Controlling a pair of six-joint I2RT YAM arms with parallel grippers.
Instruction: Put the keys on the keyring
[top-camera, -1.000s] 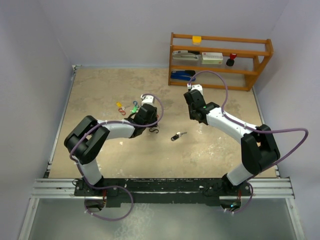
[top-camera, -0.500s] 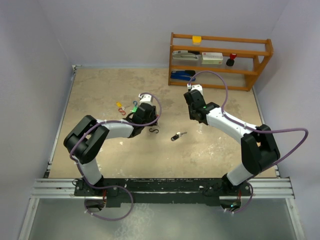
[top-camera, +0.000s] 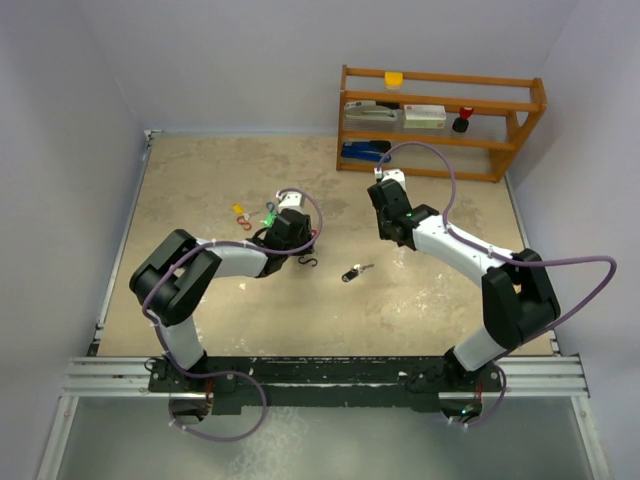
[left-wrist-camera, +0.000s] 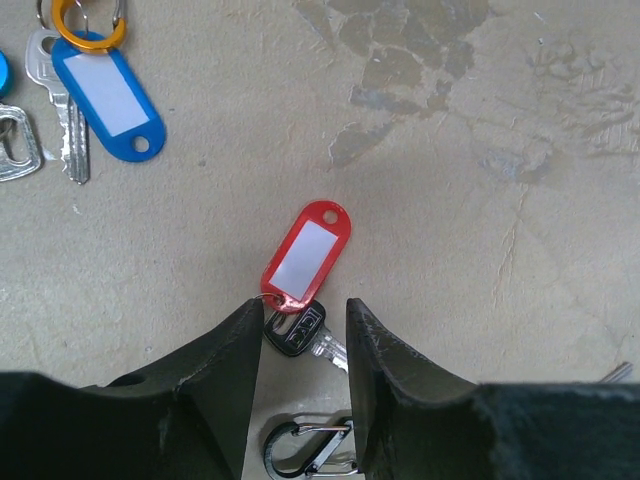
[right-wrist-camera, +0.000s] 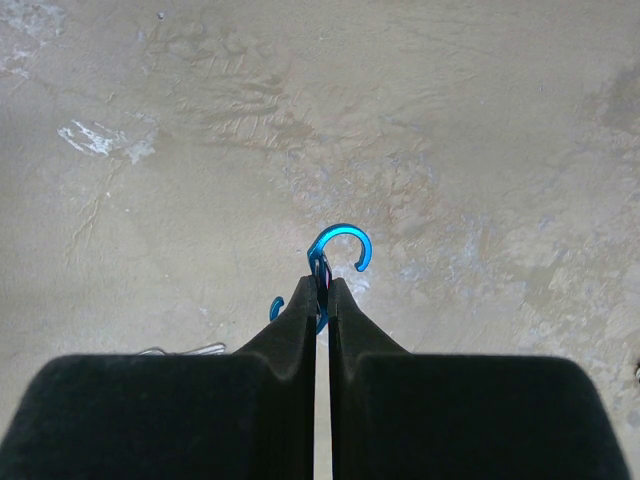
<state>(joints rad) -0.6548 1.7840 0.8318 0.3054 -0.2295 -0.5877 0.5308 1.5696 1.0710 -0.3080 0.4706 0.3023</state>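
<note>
A silver key with a black head (left-wrist-camera: 295, 330) and a red tag (left-wrist-camera: 305, 255) lies on the table. My left gripper (left-wrist-camera: 303, 305) is open, its jaws on either side of the key's head, low over the table; it also shows in the top view (top-camera: 303, 243). A black S-shaped clip (left-wrist-camera: 310, 450) lies just in front of the key. A key with a blue tag (left-wrist-camera: 105, 95) on an orange ring (left-wrist-camera: 85, 25) lies at the far left. My right gripper (right-wrist-camera: 320, 285) is shut on a blue S-shaped clip (right-wrist-camera: 340, 245), above the table. A black fob (top-camera: 352, 272) lies between the arms.
A yellow tag (top-camera: 238, 210), a red clip (top-camera: 244, 224) and a green tag (top-camera: 268, 218) lie left of the left gripper. A wooden shelf (top-camera: 440, 120) with small items stands at the back right. The walls close the table at left, back and right.
My left gripper has come down slightly, over the red-tagged key. The right arm has not moved.
</note>
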